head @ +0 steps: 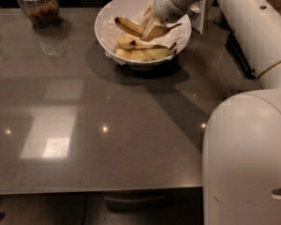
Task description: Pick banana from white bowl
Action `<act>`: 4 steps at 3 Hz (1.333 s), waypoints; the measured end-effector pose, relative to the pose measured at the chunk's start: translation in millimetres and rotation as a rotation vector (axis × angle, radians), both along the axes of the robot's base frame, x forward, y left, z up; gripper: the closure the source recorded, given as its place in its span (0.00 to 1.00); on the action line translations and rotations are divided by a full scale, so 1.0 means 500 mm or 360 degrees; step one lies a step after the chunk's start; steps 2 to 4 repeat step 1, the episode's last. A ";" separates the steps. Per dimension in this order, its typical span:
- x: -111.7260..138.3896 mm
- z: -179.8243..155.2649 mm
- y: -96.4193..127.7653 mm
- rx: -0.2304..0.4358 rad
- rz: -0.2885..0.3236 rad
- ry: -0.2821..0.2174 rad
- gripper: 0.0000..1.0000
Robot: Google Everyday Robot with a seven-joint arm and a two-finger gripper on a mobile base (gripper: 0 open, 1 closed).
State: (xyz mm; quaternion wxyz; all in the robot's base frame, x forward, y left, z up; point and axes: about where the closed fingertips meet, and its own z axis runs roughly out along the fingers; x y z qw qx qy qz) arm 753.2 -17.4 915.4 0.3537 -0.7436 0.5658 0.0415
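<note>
The white bowl (105,32), lined with crumpled white paper, stands at the far middle of the grey table. My gripper (153,30) reaches into it from the right and is shut on the banana (128,26), the slim one streaked dark brown. The banana is held a little above the others, its body pointing left and its thin stem (174,26) sticking out to the right of the fingers. A short stubby banana with a black spot (131,43) and a paler, longer banana (145,55) lie in the bowl below it.
A glass jar with brown contents (37,4) stands at the back left. My white arm (243,22) runs along the right side, and my body (248,158) fills the lower right. The table's front edge (93,189) is near the bottom.
</note>
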 end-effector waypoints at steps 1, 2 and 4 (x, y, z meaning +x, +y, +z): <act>-0.040 0.046 -0.028 -0.0053 -0.0050 -0.0043 1.00; -0.040 0.046 -0.028 -0.0053 -0.0050 -0.0043 1.00; -0.040 0.046 -0.028 -0.0053 -0.0050 -0.0043 1.00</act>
